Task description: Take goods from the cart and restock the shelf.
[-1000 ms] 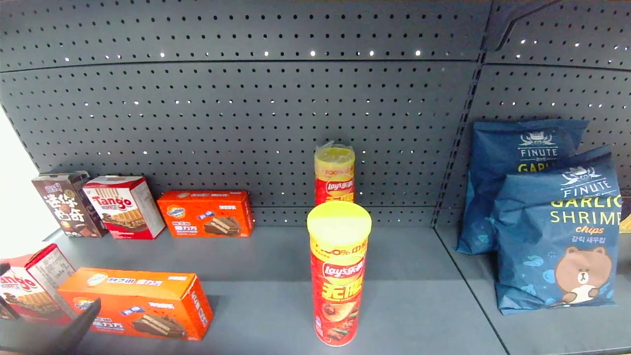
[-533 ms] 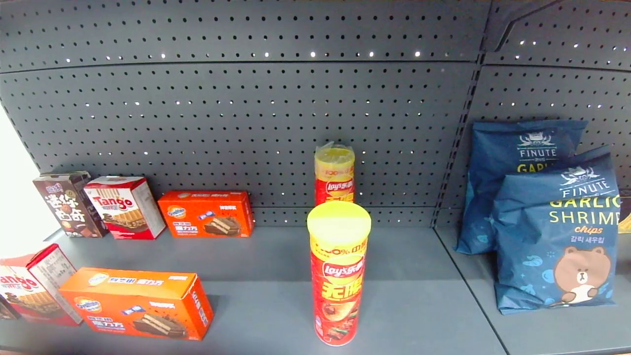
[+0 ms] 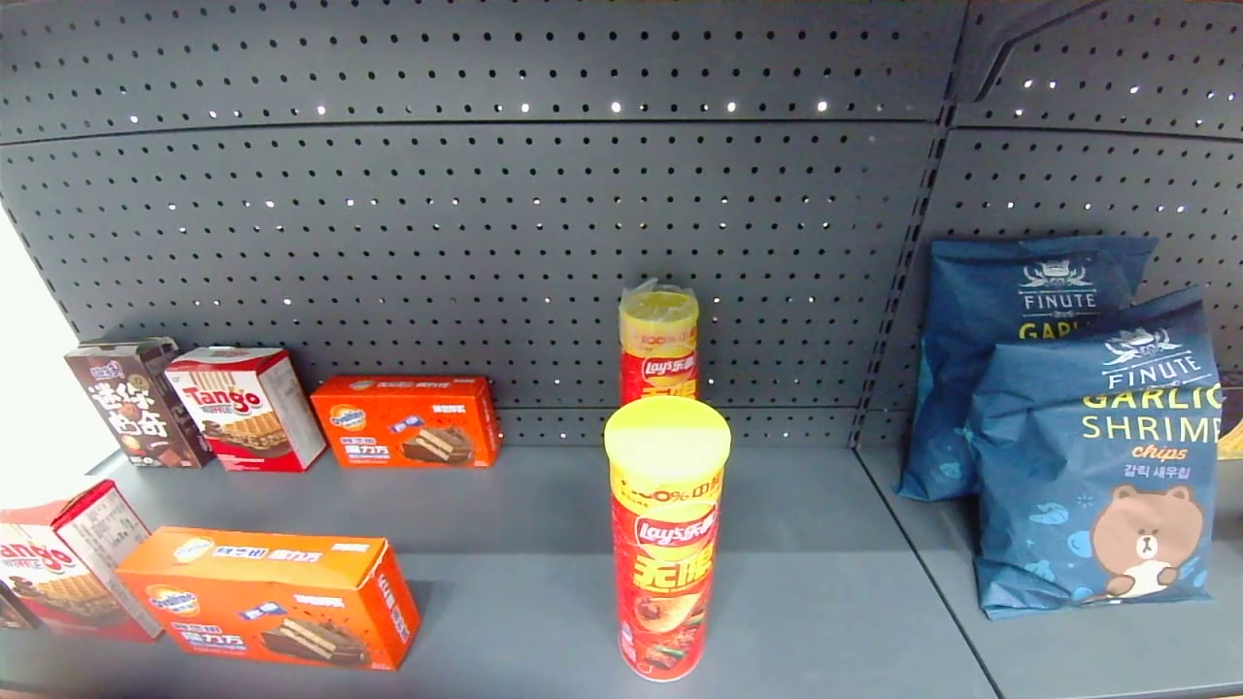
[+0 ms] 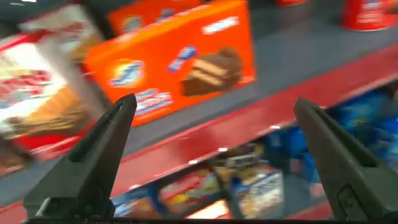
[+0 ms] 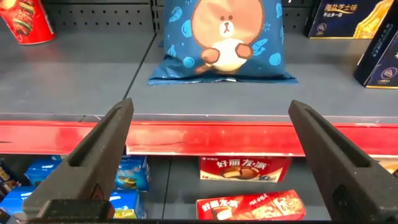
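Note:
A grey shelf (image 3: 796, 582) carries goods. Two red chip cans with yellow lids stand mid-shelf, one at the front (image 3: 667, 539) and one at the back (image 3: 659, 342). An orange wafer box (image 3: 277, 597) lies at the front left, seen close in the left wrist view (image 4: 180, 59). My left gripper (image 4: 211, 134) is open and empty, in front of and below the shelf's red edge (image 4: 249, 121). My right gripper (image 5: 211, 140) is open and empty, before the red edge (image 5: 205, 138) below a blue bear chip bag (image 5: 225, 38).
Several snack boxes (image 3: 243, 408) stand at the back left, and another red box (image 3: 63, 563) at the front left. Two blue chip bags (image 3: 1092, 466) lean at the right. A lower shelf holds boxes (image 5: 245, 168) and blue packs (image 4: 367, 118). Perforated back panel behind.
The dark gripper finger seen at the bottom left of the head view one second ago has dropped out of that view. The goods on the shelf have not moved.

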Controlling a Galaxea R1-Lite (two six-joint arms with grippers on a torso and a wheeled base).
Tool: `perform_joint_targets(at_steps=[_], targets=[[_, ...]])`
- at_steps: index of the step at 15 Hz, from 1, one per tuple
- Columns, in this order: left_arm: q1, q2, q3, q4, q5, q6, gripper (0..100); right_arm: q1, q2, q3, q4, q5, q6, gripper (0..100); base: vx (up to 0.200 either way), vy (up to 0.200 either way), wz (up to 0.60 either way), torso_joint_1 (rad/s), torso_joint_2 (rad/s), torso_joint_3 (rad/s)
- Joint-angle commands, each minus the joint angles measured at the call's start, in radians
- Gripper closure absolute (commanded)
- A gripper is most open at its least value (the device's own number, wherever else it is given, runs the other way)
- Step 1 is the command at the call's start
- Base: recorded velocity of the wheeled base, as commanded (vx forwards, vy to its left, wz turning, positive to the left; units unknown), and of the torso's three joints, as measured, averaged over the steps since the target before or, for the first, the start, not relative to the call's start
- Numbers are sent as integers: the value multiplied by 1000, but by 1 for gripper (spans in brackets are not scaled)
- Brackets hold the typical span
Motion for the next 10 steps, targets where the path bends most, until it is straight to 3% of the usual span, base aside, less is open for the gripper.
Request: perform_joint_targets(at_steps=[1,2,4,5,6,8,10], targets=[[-45,0,10,9,-49,-31,0,0,0,0,0,0,0,0,0,0,0,0,0,0],[-96,-24,-2,43,-144,-49,0,0,0,0,0,0,0,0,0,0,0,0,0,0],[-89,-89,2,32,-143,-75,0,0,0,0,0,0,0,0,0,0,0,0,0,0],[-89,-89,27,4,-82,-151,0,0,0,0,0,0,0,0,0,0,0,0,0,0],[-89,-89,33,13,-36,-163,0,0,0,0,0,0,0,0,0,0,0,0,0,0],[-91,-89,33,13,-34,-155,0,0,0,0,0,0,0,0,0,0,0,0,0,0],[-48,-72,33,13,-29,-174,0,0,0,0,0,0,0,0,0,0,0,0,0,0]])
